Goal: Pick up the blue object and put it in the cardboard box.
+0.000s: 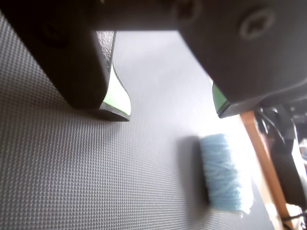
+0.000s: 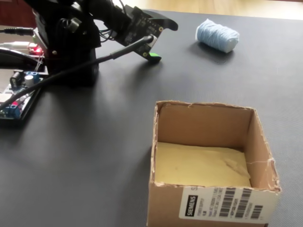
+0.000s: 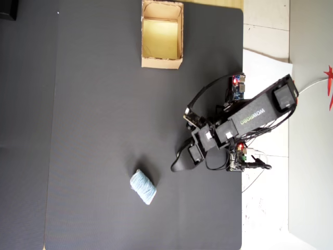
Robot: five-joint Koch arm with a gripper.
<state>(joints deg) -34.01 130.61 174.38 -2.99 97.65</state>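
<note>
Overhead view: blue object (image 3: 143, 187) beside open-jawed tool (image 3: 178, 160)

My jaws stand apart with bare dark mat between their tips, nothing caught in the gap. In the overhead view, open counter (image 3: 93, 104) lies between my gripper (image 3: 179, 161) and the blue bundle (image 3: 143, 187), which lies flat and alone, clear on every side. The cardboard box (image 3: 162, 62) sits well apart from it near the far edge of the mat, its top open, with free mat along the way. Behind my arm, circuit boards (image 3: 229, 89) and loose cables (image 3: 255, 165) crowd the mat's edge.
</note>
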